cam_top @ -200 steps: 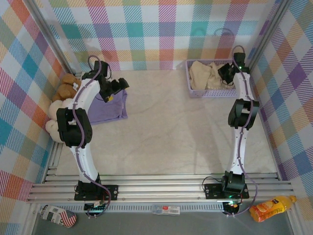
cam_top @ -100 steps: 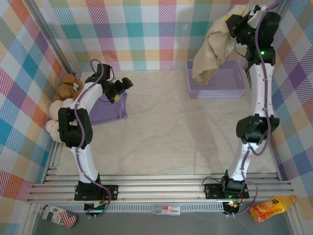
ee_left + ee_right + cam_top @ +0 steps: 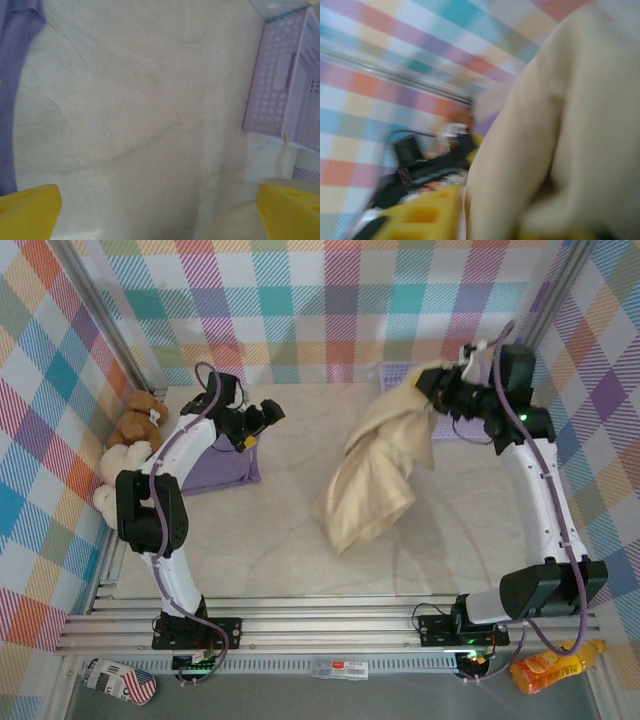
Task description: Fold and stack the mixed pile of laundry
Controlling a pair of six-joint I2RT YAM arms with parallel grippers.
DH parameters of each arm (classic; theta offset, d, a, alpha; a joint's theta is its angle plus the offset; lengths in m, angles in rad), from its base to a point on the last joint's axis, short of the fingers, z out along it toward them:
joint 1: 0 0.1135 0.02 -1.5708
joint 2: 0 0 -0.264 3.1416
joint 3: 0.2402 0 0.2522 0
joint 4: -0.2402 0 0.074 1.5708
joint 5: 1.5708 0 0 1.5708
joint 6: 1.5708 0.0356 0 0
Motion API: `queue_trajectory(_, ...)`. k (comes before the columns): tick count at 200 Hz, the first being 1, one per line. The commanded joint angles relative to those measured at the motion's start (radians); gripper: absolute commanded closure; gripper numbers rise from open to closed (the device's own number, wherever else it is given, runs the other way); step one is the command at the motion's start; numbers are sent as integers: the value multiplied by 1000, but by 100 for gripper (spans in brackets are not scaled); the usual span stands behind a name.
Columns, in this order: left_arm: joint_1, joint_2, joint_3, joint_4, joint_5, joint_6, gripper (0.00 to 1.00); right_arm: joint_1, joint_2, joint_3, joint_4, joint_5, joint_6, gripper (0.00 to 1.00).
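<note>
Cream garment [image 3: 375, 475] dangles at right pincer [image 3: 437, 385], clench unclear; spread flat on tabletop [image 3: 300, 540] beside basket [image 3: 272, 85]; left pincer [image 3: 262, 422] released, should assist

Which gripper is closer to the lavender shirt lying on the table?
Left. The left gripper hovers by the far corner of the lavender shirt; the right gripper is across the table by the mesh basket, holding the cream garment.
</note>
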Motion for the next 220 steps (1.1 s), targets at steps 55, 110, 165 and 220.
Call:
queue_trajectory(55, -292, -177, -205, -141, -103, 73, 0, 44, -72, -440, -306, 575, -223, 43)
queue_trajectory(110, -570, -249, -445, -246, -305, -38, 0, 117, -15, -626, -108, 463, -173, 11)
queue_trajectory(165, -635, -255, -509, -134, -370, -165, 68, 131, 184, -609, -17, 446, -135, 47)
queue_trajectory(220, -577, -445, -164, -166, -611, -91, 100, 168, 138, -521, -27, 296, -138, 100)
